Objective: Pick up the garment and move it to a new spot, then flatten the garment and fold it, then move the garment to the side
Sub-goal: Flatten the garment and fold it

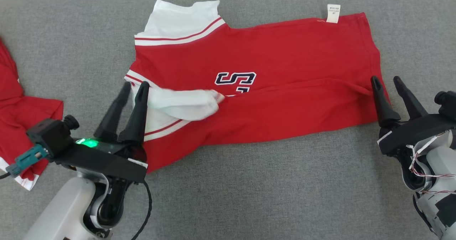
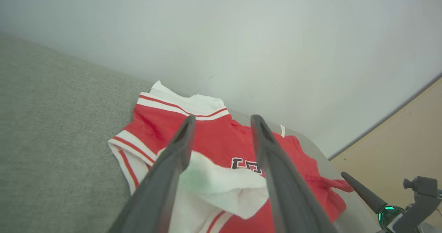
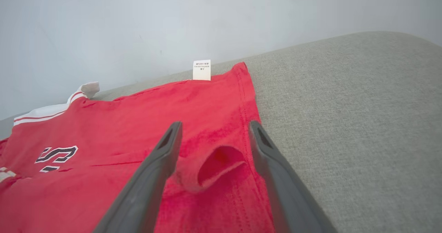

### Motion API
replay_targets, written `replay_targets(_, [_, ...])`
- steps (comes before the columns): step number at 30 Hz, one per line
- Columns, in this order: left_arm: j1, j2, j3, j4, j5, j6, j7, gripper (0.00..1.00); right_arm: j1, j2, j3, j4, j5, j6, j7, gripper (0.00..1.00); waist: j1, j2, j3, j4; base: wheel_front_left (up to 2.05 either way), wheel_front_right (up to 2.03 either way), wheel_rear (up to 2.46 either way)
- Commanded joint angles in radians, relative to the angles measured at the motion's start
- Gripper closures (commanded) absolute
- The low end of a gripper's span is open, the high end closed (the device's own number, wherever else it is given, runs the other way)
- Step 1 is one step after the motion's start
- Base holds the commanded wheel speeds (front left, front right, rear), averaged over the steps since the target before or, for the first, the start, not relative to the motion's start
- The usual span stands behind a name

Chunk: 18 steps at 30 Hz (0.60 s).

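Now the red shirt [image 1: 285,101] lies mid-frame. Spread left claw [image 1: 135,84] straddles its white sleeve [image 1: 185,106], lower left; spread right claw [image 1: 385,78] flanks its right hem [image 1: 377,60].

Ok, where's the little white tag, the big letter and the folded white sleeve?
white tag [image 1: 333,13], head view, middle of the tag.
letter [image 1: 235,79], head view, its upper bar.
folded white sleeve [image 1: 181,106], head view, middle of the fold.

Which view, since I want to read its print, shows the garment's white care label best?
The right wrist view: the care label stands largest, at the garment's far edge, with print lines visible. The head view shows the label smaller; the left wrist view, as a tiny sliver.
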Motion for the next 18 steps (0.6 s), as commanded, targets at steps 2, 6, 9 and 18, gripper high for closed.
replay_targets(2, [0.003,-0.019,0.027,0.011,0.026,0.0,-0.013,0.0,-0.001,-0.008,0.004,-0.004,0.009,-0.002,-0.035,0.0,-0.0002,-0.0001,0.007,-0.001,0.0,0.0,0.0])
replay_targets(6, [0.045,-0.039,0.062,0.009,0.063,0.004,-0.016,0.0,0.042,-0.024,0.005,-0.017,0.018,-0.002,-0.052,0.0,-0.0002,-0.0001,0.009,0.0,0.0,0.0,0.0])
replay_targets(9, [0.098,-0.052,0.075,-0.012,0.049,0.015,-0.016,0.0,0.08,-0.041,-0.042,-0.034,0.005,-0.002,-0.053,0.0,-0.0002,-0.0001,0.004,0.0,0.0,0.0,0.0])
replay_targets(18, [0.26,-0.035,0.025,-0.109,0.009,0.128,0.096,0.0,0.223,-0.029,-0.16,-0.102,-0.08,-0.002,-0.053,0.0,-0.0002,-0.0001,-0.015,-0.003,0.0,0.0,0.0])
